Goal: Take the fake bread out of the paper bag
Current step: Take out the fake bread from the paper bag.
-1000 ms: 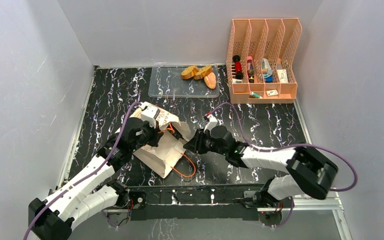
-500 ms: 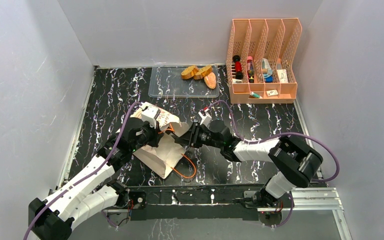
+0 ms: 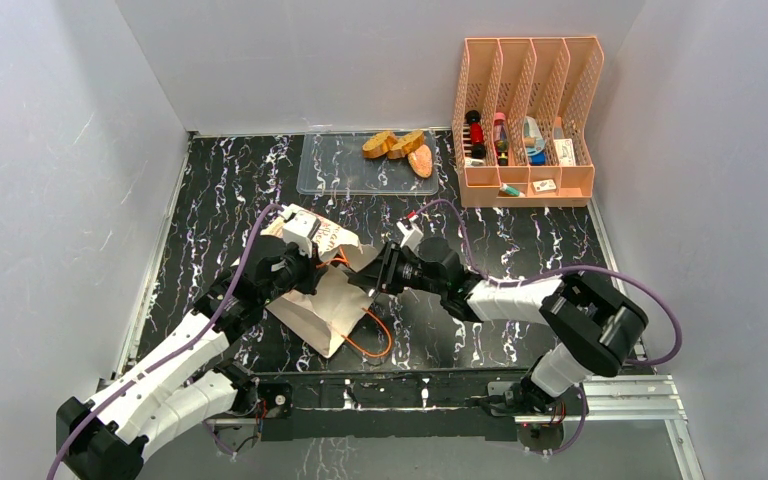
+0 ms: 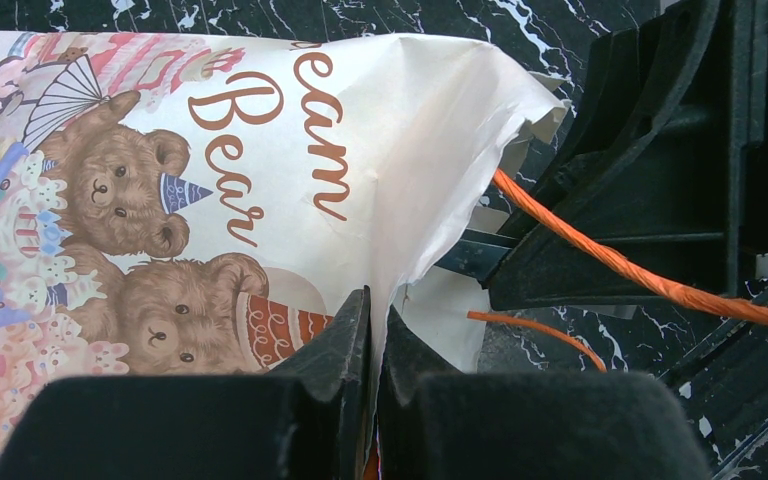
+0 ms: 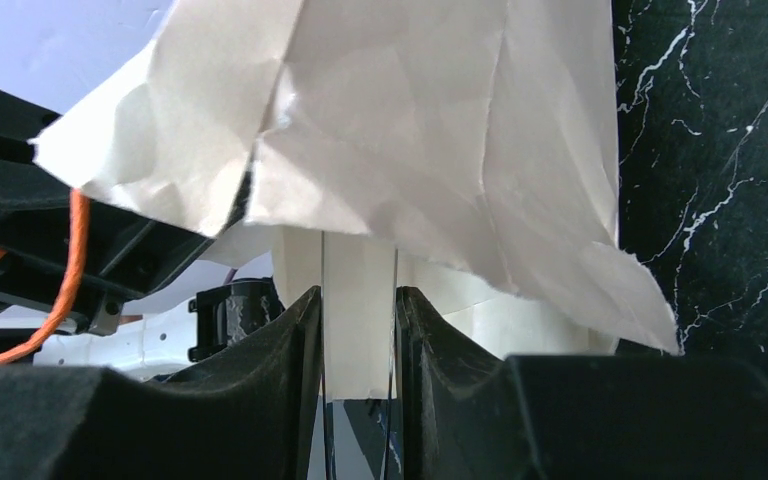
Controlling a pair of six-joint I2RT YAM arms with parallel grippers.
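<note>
**Holding the Bear Bag From Both Sides**

A black table (image 3: 520,250) with white streaks fills the floor of the white box. At its far right corner stands a big orange rack (image 3: 525,110) with small things in its slots. A clear tray (image 3: 330,165) lies at the far edge, just left of the rack.

The paper bag (image 3: 325,300) is held up and open over the near middle of the table, between the two arms.

The left gripper (image 4: 372,305) is pinched tight on the bag's paper edge, with its two black fingers pressed together. The right gripper (image 5: 358,300) is at the bag's open end. Its fingers stand a little apart with a flap of cream paper between them. I cannot tell if it is squeezing that flap.

Three pieces of fake bread (image 3: 400,148) sit in the tray's far right corner, well apart from the bag.

A thin orange cord handle (image 3: 380,340) loops out from the bag onto the table.

The bag's face shows brown teddy bears (image 4: 130,195) in party hats. Brown letters (image 4: 260,120) beside them read "eam" and "Bear"; the start of the first word is cut off.
</note>
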